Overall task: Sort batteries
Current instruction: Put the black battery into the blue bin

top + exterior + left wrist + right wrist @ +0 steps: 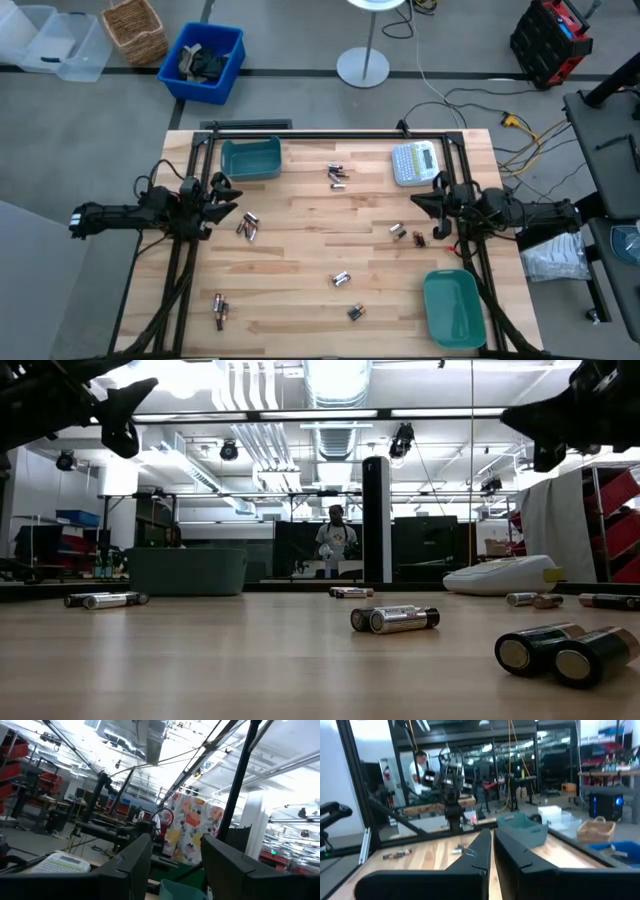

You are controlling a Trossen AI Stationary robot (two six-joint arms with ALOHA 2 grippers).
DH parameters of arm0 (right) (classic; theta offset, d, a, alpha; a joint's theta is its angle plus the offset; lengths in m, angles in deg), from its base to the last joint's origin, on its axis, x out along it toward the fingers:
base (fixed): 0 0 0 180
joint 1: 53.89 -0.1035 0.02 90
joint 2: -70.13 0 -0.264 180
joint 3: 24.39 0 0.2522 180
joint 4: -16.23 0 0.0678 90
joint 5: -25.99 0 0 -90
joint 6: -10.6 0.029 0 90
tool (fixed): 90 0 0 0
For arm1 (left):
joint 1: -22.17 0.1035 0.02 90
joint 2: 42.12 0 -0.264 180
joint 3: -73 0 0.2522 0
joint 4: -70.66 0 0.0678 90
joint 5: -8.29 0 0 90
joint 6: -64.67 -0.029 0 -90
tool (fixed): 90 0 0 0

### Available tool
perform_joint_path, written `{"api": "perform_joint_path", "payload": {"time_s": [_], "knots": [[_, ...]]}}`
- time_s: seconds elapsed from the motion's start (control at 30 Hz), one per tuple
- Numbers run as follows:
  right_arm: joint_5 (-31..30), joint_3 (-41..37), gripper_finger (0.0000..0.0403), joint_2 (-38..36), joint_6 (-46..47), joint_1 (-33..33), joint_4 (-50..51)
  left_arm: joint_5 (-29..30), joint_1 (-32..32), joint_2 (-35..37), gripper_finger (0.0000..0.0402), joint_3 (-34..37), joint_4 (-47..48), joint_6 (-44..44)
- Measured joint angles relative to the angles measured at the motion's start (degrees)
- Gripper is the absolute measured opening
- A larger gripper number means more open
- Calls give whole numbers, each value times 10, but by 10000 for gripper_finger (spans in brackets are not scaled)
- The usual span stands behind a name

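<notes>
Currently your wooden worktop (pixel 300 260) carries batteries (pixel 340 177) scattered in small clusters, between two teal bins (pixel 250 158). Left end effector (pixel 228 196) is spread, right end effector (pixel 420 204) pressed together, both raised. Workshop room behind.

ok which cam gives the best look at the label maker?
High view: the label maker shows whole, keys and screen facing up, at the table's far right. Low view gives only its side profile; left wrist catches it partly; right wrist doesn't show it.
</notes>
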Motion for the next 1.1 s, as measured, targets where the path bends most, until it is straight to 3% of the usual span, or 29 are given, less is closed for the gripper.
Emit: {"api": "perform_joint_path", "payload": {"time_s": [0.2, 0.4, 0.67, 1.1], "knots": [[-27, 0, 13, 0, -30, 0, -49, 25, 0, 0, 153, 0, 1, -25], [-96, 14, 13, 0, -57, 0, -50, 134, 0, 0, 153, 0, 16, -21], [-96, 46, 13, 0, -76, 0, -50, 140, 0, -24, 153, -1, 25, -23], [-96, 96, 13, 105, -68, 0, -74, 140, 0, -222, 153, -124, 55, -59]]}}
